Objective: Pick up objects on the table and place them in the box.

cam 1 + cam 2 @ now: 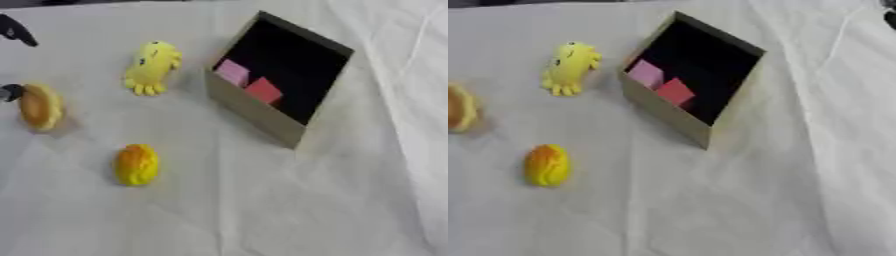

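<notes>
Three toys still out on the cloth (262,210): yellow toy (151,67), orange one (136,164), bun (39,106). Box (254,112) already holds two blocks (248,82). Left hand (16,30) sits by the bun, probably next; can't tell its fingers.

Only dark slivers of the robot show: part of the left hand (16,31) at the upper left edge of the left eye view, another dark bit lower on that edge, and a dark bit of the right hand (890,15) at the upper right corner of the right eye view.
</notes>
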